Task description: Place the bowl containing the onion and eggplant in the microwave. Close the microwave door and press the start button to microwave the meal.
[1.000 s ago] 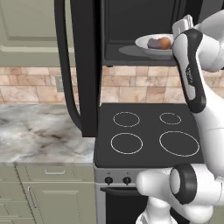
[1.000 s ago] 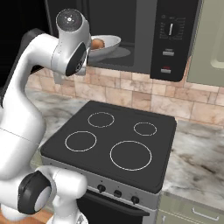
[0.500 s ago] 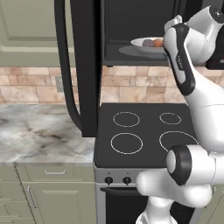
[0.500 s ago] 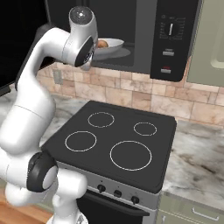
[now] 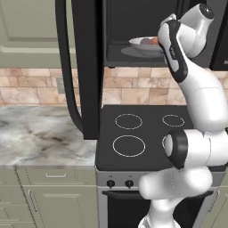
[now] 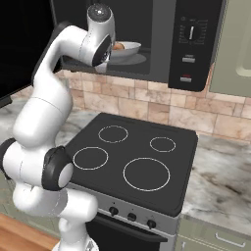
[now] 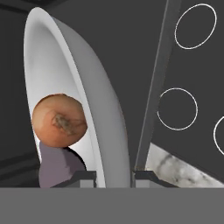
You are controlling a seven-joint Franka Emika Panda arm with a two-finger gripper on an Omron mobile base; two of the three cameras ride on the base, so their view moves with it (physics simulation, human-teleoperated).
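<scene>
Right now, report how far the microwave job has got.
Done: the bowl with the onion and eggplant is lifted into the mouth of the microwave. In hand: the pincer grips the bowl's rim. Left: set the bowl down and let go, swing the open microwave door shut, then press start.

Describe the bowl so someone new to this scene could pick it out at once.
Look above the black stovetop to the open microwave. At its cavity mouth the gripper holds a wide, shallow white bowl by the rim. It alone carries a brown onion and a purple eggplant.
</scene>
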